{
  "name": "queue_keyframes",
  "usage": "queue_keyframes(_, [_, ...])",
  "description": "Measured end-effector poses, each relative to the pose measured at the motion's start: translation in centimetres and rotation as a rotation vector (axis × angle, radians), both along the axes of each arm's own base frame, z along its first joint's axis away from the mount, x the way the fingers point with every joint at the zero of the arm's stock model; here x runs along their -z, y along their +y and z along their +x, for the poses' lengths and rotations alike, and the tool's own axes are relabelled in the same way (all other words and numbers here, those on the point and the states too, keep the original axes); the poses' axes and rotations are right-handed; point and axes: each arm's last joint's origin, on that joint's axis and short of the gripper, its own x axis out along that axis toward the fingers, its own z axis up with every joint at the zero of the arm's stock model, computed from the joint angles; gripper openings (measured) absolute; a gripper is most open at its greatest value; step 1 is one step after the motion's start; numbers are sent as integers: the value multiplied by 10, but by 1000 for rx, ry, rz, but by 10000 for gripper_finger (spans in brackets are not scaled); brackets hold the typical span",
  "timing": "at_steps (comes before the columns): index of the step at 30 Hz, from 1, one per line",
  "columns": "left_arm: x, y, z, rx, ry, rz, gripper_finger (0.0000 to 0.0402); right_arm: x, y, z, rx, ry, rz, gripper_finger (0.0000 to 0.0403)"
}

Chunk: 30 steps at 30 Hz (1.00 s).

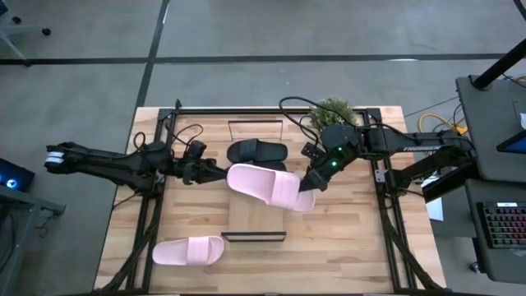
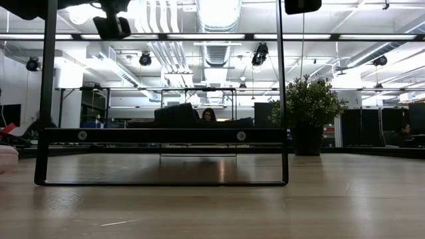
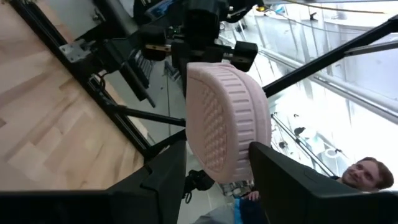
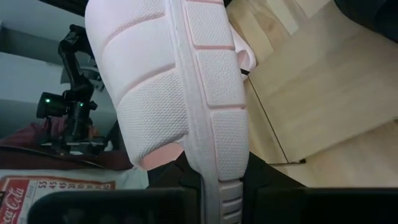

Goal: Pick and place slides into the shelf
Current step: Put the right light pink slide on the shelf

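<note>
Pink slide (image 1: pixel 267 186) is held up over the shelf (image 1: pixel 256 218), gripped at one end: left gripper (image 1: pixel 215 173) still part open around one end, right gripper (image 1: pixel 310 185) clamped on the other. It lies slantwise across the middle of the shelf board in the high view.

Writing: only readable bit is a red/white "Coca-Cola" type label (image 4: pixel 46 185) in the right wrist view, partly cut off, low in the room beyond the table.

Textures: slide sole (image 4: pixel 186 81) is pale pink foam w/ fine pebbled grain, split into blocky pads by shallow grooves, plus a ridged centre strip. Left wrist view shows the rounded end (image 3: pixel 227 118) w/ a dotted grid on the sole and ribbed edge, sitting between that arm's two dark fingers (image 3: pixel 165 180).

Other slides: black slide (image 1: pixel 257 151) rests at the far end of the shelf, just beside the held one. 2nd pink slide (image 1: pixel 188 250) lies flat on the table (image 1: pixel 345 255), left of the shelf's near end, well apart from both grippers.

Shelf = light wood board, thin black metal end frames; table is butcher-block planks. Small green potted plant (image 1: pixel 333 111) at the table's far edge near the right arm. Low view shows a black frame (image 2: pixel 163 136) upright on the wood.
</note>
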Motion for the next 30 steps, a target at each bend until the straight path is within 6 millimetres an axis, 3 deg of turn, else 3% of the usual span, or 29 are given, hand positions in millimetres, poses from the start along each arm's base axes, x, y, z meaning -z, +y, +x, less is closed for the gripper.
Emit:
queue_keyframes(15, [1, -1, -3, 29, -3, 4, 164, 3, 3, -1, -6, 30, 8, 33])
queue_keyframes(30, [8, -2, 14, 38, 18, -15, 164, 4, 3, 1, -3, 24, -5, 33])
